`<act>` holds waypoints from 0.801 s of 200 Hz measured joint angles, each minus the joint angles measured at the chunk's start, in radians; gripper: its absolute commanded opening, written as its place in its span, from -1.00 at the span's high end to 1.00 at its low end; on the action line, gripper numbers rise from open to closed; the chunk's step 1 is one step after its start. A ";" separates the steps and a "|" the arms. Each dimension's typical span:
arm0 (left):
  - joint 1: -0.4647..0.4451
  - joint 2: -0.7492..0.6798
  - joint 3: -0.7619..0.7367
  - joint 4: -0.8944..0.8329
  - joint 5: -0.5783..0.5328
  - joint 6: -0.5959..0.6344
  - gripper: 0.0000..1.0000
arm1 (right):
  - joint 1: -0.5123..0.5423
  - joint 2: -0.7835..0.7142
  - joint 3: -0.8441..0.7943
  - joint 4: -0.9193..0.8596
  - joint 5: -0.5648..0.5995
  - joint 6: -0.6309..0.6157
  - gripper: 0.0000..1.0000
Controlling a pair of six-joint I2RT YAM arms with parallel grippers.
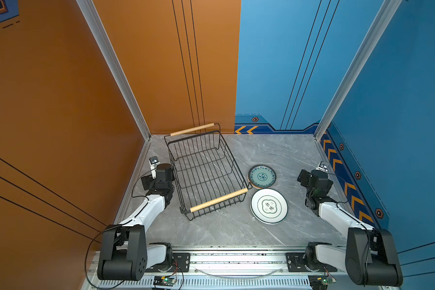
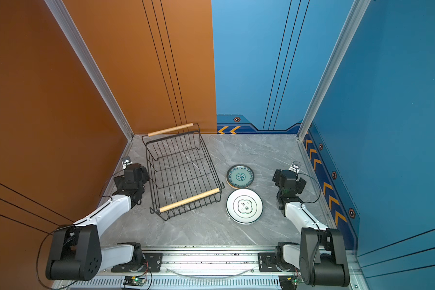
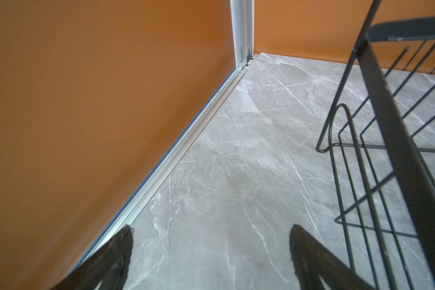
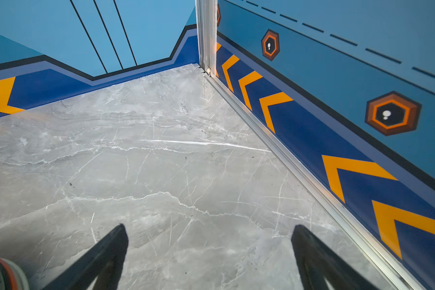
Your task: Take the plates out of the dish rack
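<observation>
From my seat the dish rack [image 1: 206, 173] stands askew on the left half of the grey marble counter [image 1: 286, 153], with one wooden handle [image 1: 192, 129] at the far wall and the other [image 1: 219, 200] nearer me. The marble shows through its wires. Just right of the rack, a teal-patterned plate [image 1: 262, 176] tops a low stack. Just beside it, nearer me, lies a white plate [image 1: 269, 206] with a dark emblem. My left arm [image 1: 146, 211] sits beside the rack; my right arm [image 1: 337, 213] sits well right of the plates.

White arm links [image 1: 146, 212], black joint housings [image 1: 122, 253], thin looping black cables [image 1: 85, 261].
</observation>
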 measured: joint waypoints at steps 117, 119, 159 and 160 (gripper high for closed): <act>0.000 0.068 -0.142 0.378 0.233 0.090 -0.96 | -0.002 0.115 -0.058 0.226 -0.107 0.003 -1.00; 0.000 0.070 -0.142 0.379 0.235 0.089 -0.96 | -0.002 0.117 -0.060 0.232 -0.108 0.003 -1.00; 0.000 0.077 -0.160 0.425 0.262 0.090 -0.96 | 0.011 0.175 -0.093 0.349 -0.137 -0.023 -1.00; 0.000 0.077 -0.163 0.430 0.262 0.090 -0.96 | 0.012 0.177 -0.093 0.352 -0.138 -0.024 -1.00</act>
